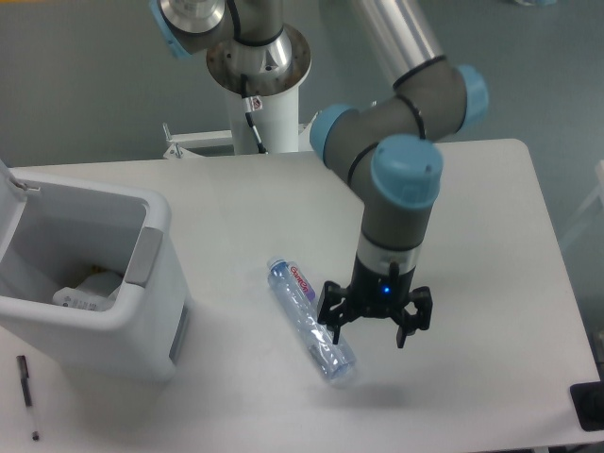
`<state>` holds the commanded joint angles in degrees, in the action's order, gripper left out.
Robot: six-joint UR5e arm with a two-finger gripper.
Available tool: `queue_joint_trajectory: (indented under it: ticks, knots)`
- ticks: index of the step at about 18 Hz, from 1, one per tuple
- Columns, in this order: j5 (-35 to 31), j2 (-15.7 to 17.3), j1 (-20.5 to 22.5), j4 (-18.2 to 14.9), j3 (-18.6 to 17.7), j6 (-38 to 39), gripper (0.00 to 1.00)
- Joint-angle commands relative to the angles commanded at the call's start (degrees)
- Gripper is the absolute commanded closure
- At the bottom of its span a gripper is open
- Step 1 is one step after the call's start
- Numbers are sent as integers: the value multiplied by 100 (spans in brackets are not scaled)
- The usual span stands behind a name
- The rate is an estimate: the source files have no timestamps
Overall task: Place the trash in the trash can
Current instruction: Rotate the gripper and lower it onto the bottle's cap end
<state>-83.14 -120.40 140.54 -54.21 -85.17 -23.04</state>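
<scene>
A white table (472, 189) was seen before a grey floor. The bottle (310, 321) lay on it near the middle, slanted from 11 to 5 o'clock, cap end uppermost. The gripper (370, 332) was held at the bottle's 3 o'clock, fingers spread, nothing pinched, one fingertip just beside the bottle's lower end. The bin (156, 283) stood open at 9 o'clock, a wrapper (87, 291) inside. A pen (27, 394) lay at 8 o'clock.

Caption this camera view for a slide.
Open gripper hovers beside bottle on table; paper already in bin.
</scene>
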Motion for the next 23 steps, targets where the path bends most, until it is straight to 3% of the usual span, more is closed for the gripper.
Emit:
queue_joint_trajectory:
  ticks: [5, 11, 15, 20, 23]
  knots:
    - [-711, -501, -377, -414, 413, 563, 0]
    - [-844, -607, -519, -406, 370, 695, 0]
    - [-1389, -713, -677, -493, 343, 713, 0]
    - [-1538, -809, -738, -538, 343, 871, 0]
    - [-1600, -845, -817, -538, 335, 985, 12]
